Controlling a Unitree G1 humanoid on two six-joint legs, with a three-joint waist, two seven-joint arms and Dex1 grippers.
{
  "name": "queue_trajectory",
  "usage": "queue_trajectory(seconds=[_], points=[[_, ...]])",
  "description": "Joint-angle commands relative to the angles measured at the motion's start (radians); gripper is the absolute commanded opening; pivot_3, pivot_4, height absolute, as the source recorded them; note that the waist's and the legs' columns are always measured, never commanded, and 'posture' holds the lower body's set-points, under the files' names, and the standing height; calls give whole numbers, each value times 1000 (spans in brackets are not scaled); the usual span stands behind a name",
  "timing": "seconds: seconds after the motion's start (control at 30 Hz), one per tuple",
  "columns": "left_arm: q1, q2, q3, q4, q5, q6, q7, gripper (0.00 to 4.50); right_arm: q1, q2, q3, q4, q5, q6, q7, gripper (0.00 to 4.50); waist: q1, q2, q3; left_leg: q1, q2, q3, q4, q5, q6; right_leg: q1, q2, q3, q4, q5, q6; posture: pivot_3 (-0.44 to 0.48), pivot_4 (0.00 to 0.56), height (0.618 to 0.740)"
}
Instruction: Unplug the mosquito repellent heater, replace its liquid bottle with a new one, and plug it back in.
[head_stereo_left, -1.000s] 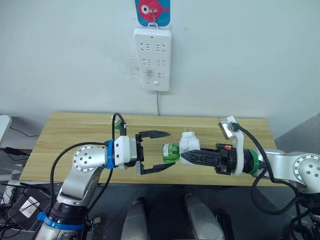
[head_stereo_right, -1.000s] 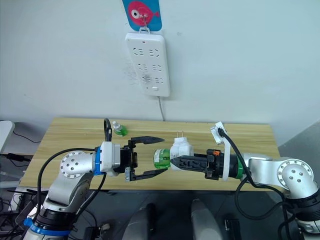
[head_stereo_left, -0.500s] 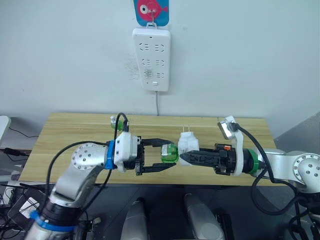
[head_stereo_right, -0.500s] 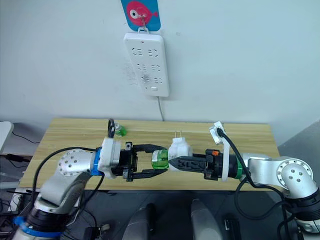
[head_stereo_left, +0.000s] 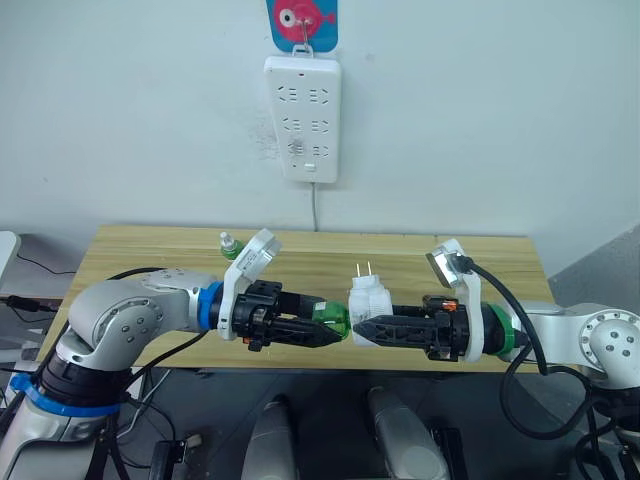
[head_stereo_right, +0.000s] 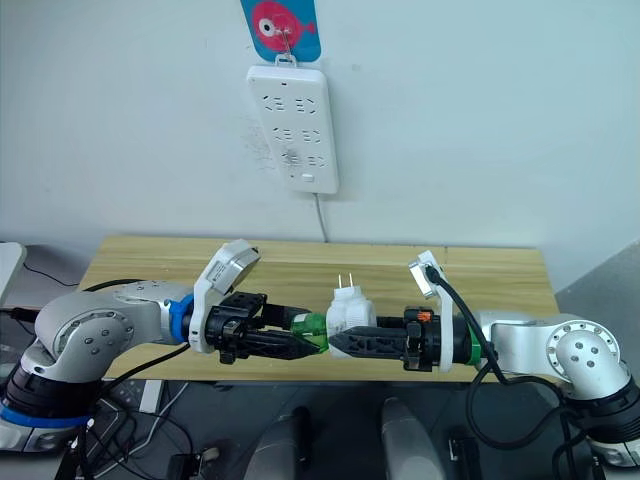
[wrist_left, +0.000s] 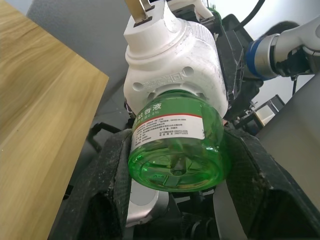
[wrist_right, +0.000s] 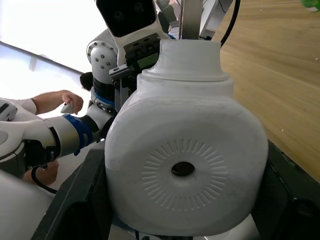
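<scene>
While the mosquito repellent heater (head_stereo_left: 367, 302) is held above the front edge of the worktop (head_stereo_left: 150, 255), clamped in the right pincer (head_stereo_left: 362, 327) with its prongs up, its green bottle (wrist_left: 175, 145) is gripped by the left pincer (head_stereo_left: 338, 333). The bottle is still seated in the heater. If it is twisted off-axis, the heater could be levered out of the right pincer's grip and dropped to the floor. Liquid could be spilled if the freed bottle is tipped. A spare bottle (head_stereo_left: 229, 244) stands at the worktop's rear, below the wall power strip (head_stereo_left: 303, 118).
</scene>
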Motion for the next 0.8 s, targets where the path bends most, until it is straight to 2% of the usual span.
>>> queue_trajectory(seconds=[0.03, 0.17, 0.23, 0.33, 0.43, 0.5, 0.67, 0.8], points=[[50, -3, 52, -33, 57, -64, 14, 2286, 10, -23, -36, -23, 10, -6, -5, 3052, 0, 0, 0, 0, 0, 0, 0, 0, 0, 0, 0, 0, 0, 0, 0, -196, 276, 735], [122, -5, 19, -76, 227, -250, -27, 3635, 16, -26, -39, -21, 26, -13, -16, 3052, 0, 0, 0, 0, 0, 1, 0, 0, 0, 0, 0, 1, 0, 0, -1, -196, 278, 735], [168, -8, -4, -81, 366, -426, -68, 4250, 19, -28, -40, -23, 31, -15, -20, 3052, 1, 0, 0, 0, 0, 1, 0, 0, 0, 0, 0, 2, 0, 0, -1, -197, 278, 735], [239, -45, -16, -56, 569, -724, -79, 4274, 24, -29, -43, -24, 32, -14, -22, 3052, 2, 0, 0, 0, 0, 3, 0, 0, 0, 0, -1, 3, -1, -1, -2, -197, 278, 735], [301, -162, 25, -22, 671, -1068, -84, 4274, 25, -29, -44, -23, 27, -13, -20, 3052, 3, 0, 0, 0, -1, 5, 0, 0, 0, 0, -2, 3, -2, 0, -2, -199, 278, 735], [331, -207, 40, -6, 701, -1163, -65, 4274, 25, -27, -44, -24, 26, -13, -21, 3052, 4, 0, 0, 0, -1, 5, 0, 0, 0, 0, -3, 3, -3, 0, -3, -199, 277, 735], [388, -246, 15, 17, 748, -1307, -72, 4274, 21, -21, -40, -23, 25, -12, -20, 3052, 2, 0, 0, 0, 0, 5, 0, 0, 0, 0, -2, 4, -2, -1, -2, -197, 276, 735], [376, -263, -8, 34, 758, -1336, -65, 4274, 16, -17, -37, -23, 28, -13, -23, 3052, 1, 0, 0, 0, -1, 5, 1, 0, 0, 0, -2, 4, -2, -1, -2, -200, 277, 735]])
